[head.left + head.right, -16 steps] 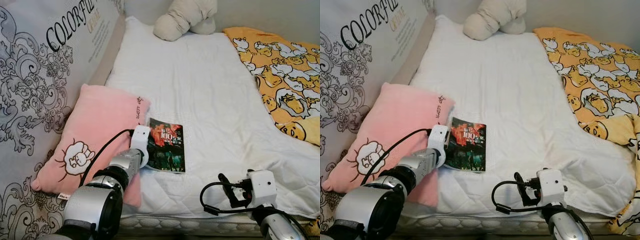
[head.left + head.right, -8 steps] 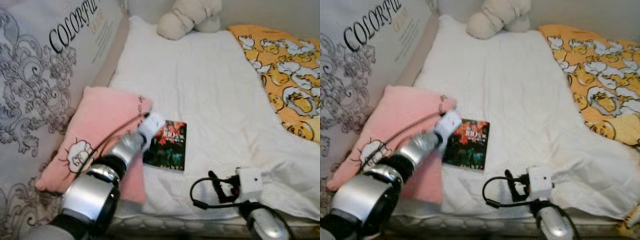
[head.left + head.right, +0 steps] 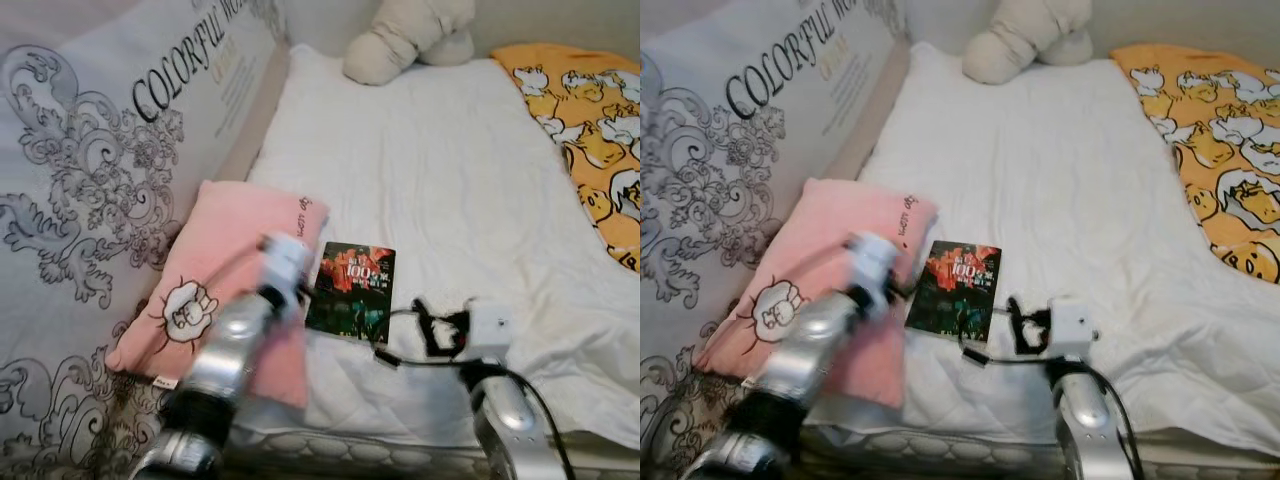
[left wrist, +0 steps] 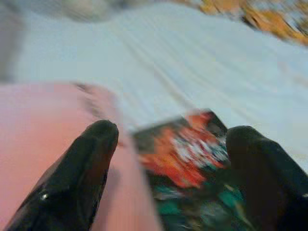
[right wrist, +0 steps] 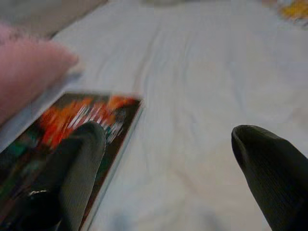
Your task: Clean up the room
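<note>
A dark book with a red and green cover lies flat on the white bed, against the edge of a pink pillow. My left gripper is open over the pillow's edge; the book lies between and beyond its fingers. On the other side of the book, my right gripper is also open well above the sheet, its left finger over the book's corner. In the eye views the right wrist sits close to the book's right edge.
A beige plush toy lies at the head of the bed. A yellow patterned blanket covers the right side. A grey printed board stands along the left behind the pillow. The mattress edge runs along the front.
The camera has shifted. My right arm has moved forward and left, close to the book. The left arm is blurred with motion and stays by the book's left edge.
</note>
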Available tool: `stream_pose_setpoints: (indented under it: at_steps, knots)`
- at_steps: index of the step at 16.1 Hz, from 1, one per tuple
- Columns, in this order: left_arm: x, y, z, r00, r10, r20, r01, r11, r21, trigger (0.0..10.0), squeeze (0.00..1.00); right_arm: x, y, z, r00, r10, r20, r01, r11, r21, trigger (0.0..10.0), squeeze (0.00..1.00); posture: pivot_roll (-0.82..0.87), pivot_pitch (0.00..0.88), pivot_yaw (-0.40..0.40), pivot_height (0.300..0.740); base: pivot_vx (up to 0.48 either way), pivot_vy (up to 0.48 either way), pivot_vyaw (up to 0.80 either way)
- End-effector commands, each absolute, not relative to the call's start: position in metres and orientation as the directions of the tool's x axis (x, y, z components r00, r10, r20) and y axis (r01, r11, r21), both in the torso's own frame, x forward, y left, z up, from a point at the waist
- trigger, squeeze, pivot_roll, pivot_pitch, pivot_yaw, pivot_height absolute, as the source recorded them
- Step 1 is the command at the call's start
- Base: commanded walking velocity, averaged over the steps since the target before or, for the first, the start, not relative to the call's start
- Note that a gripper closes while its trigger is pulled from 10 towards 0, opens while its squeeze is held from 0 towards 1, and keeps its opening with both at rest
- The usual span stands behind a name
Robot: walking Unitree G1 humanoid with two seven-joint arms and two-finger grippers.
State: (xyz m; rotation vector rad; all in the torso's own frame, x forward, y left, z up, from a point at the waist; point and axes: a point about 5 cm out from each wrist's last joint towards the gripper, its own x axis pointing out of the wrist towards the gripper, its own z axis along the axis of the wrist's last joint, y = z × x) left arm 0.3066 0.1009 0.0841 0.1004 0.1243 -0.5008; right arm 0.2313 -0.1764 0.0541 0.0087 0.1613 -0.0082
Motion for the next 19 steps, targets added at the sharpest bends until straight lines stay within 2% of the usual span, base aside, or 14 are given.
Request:
stream_pose_setpoints:
  at_steps: [1, 3, 5, 8, 14, 15, 16, 17, 19]
  knots:
    - [0.298, 0.109, 0.088, 0.905, -0.417, -0.087, 0.421, 0.907, 0.034, 10.0, 0.00, 0.225, -0.191, 0.061, 0.988, -0.087, -0.130, 0.086, 0.996, -0.016, 10.0, 0.00, 0.04, 0.000, -0.002, 0.740, 0.000, 0.000, 0.00]
    - [0.287, 0.112, 0.112, 0.926, -0.374, 0.047, 0.376, 0.922, -0.087, 10.0, 0.00, 0.224, -0.206, 0.055, 0.978, -0.154, -0.143, 0.149, 0.988, -0.048, 10.0, 0.00, 0.04, 0.000, -0.015, 0.740, 0.000, 0.000, 0.00]
    - [0.287, 0.103, 0.118, 0.917, -0.385, 0.102, 0.392, 0.918, -0.054, 10.0, 0.00, 0.234, -0.203, 0.053, 0.978, -0.144, -0.151, 0.139, 0.989, -0.047, 10.0, 0.00, 0.04, 0.000, -0.022, 0.740, 0.000, -0.480, 0.00]
    - [0.282, 0.098, 0.110, 0.921, -0.381, 0.082, 0.388, 0.915, -0.111, 10.0, 0.00, 0.244, -0.194, 0.049, 0.987, -0.095, -0.132, 0.088, 0.995, -0.053, 10.0, 0.00, 0.03, 0.000, -0.022, 0.740, 0.000, -0.480, 0.00]
    - [0.281, 0.093, 0.111, 0.885, -0.454, 0.101, 0.460, 0.886, -0.059, 10.0, 0.00, 0.244, -0.195, 0.049, 0.990, -0.077, -0.116, 0.072, 0.996, -0.045, 10.0, 0.00, 0.02, 0.000, -0.009, 0.740, 0.000, -0.480, 0.00]
    - [0.281, 0.093, 0.111, 0.885, -0.455, 0.099, 0.462, 0.885, -0.058, 10.0, 0.00, 0.239, -0.194, 0.038, 0.979, -0.051, -0.195, 0.049, 0.999, -0.016, 10.0, 0.00, 0.01, 0.000, -0.006, 0.740, 0.000, -0.480, 0.00]
    - [0.281, 0.095, 0.109, 0.893, -0.441, 0.096, 0.448, 0.891, -0.074, 10.0, 0.00, 0.228, -0.187, 0.012, 0.924, 0.057, -0.379, -0.058, 0.998, 0.010, 10.0, 0.00, 0.01, 0.000, -0.005, 0.740, 0.000, -0.480, 0.00]
    - [0.282, 0.098, 0.108, 0.902, -0.422, 0.085, 0.429, 0.900, -0.081, 10.0, 0.00, 0.215, -0.189, 0.000, 0.904, 0.074, -0.420, -0.097, 0.995, -0.035, 10.0, 0.00, 0.01, 0.000, -0.004, 0.740, 0.000, -0.300, 0.00]
    - [0.290, 0.106, 0.113, 0.911, -0.399, 0.105, 0.404, 0.914, -0.032, 10.0, 0.00, 0.198, -0.205, -0.013, 0.903, -0.009, -0.429, -0.027, 0.997, -0.077, 10.0, 0.00, 0.03, 0.000, -0.016, 0.740, 0.000, 0.000, 0.00]
